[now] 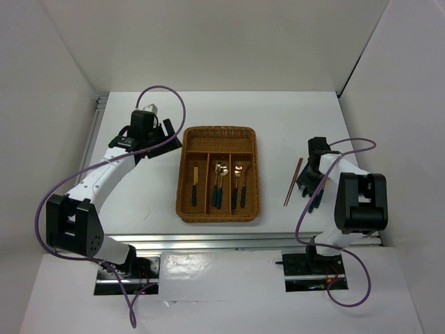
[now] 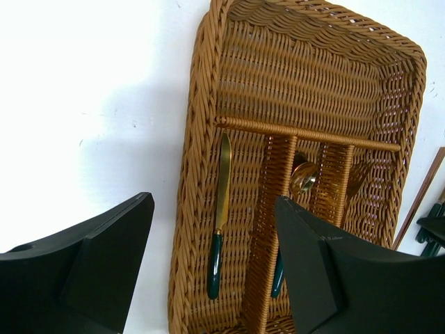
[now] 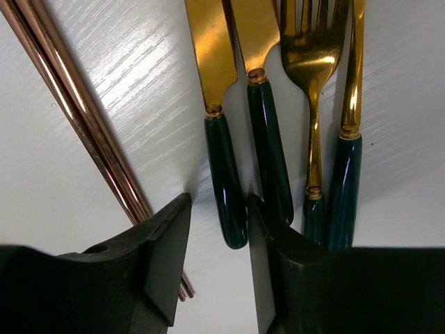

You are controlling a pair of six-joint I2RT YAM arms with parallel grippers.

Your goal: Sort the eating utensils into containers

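a white tabletop [image 1: 292,125] shows a faint grain up close and a few small dark specks. plain white walls [image 1: 222,42] stand at its back and on both sides. a thin black strip [image 1: 358,64] runs down the right rear corner. silver metal rails [image 1: 208,242] line the near and left edges. a white panel [image 1: 222,292] lies in front of the near rail.
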